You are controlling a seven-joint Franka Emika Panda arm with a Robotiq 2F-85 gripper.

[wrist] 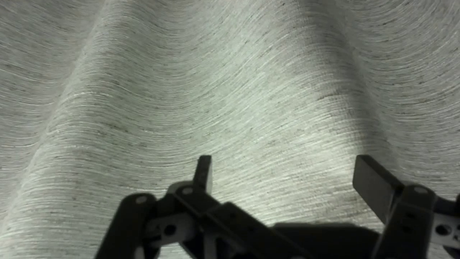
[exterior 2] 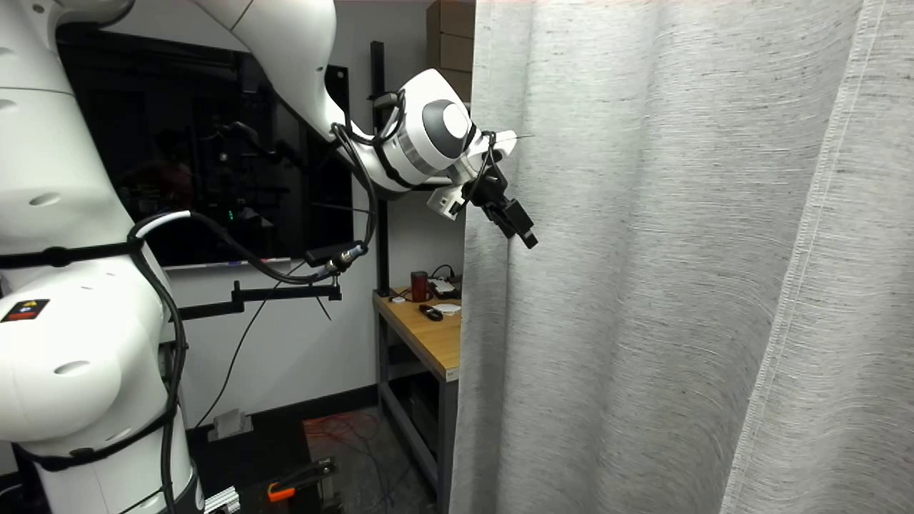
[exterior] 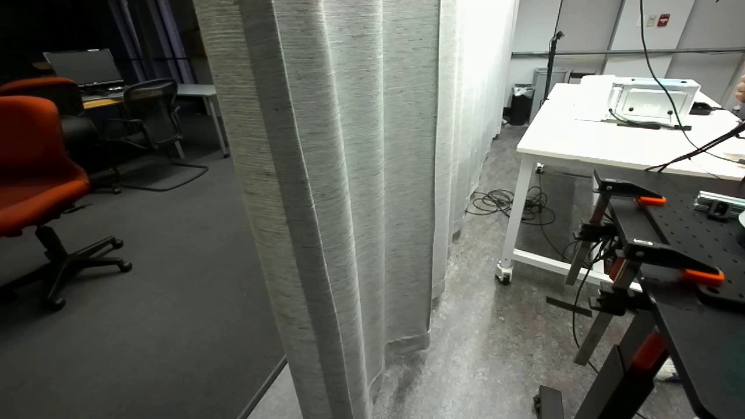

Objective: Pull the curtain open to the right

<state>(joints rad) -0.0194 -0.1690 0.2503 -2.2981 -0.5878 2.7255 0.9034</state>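
While the gripper (wrist: pixel 283 172) stands spread, the curtain (wrist: pixel 251 90) hangs before it

As the wrist view shows, the fingers (wrist: pixel 373 189) are wide apart; whether they touch the curtain, I cannot tell. In an exterior view, it hangs apart from the left edge of a white tabletop (exterior: pixel 564 131). Farther away, a dark red cup (exterior 2: pixel 420 287) stands near the far left corner of a wooden tabletop (exterior 2: pixel 443 341).

curtain (exterior: pixel 361 174) top cut off, both ext. views, arm (exterior 2: pixel 307 57) cropped at top, wood-top desk (exterior 2: pixel 428 341) partly hidden bhnd curtain

Three chairs (exterior: pixel 35 174), one curtain (exterior 2: pixel 664 257), one claw (wrist: pixel 282 172)
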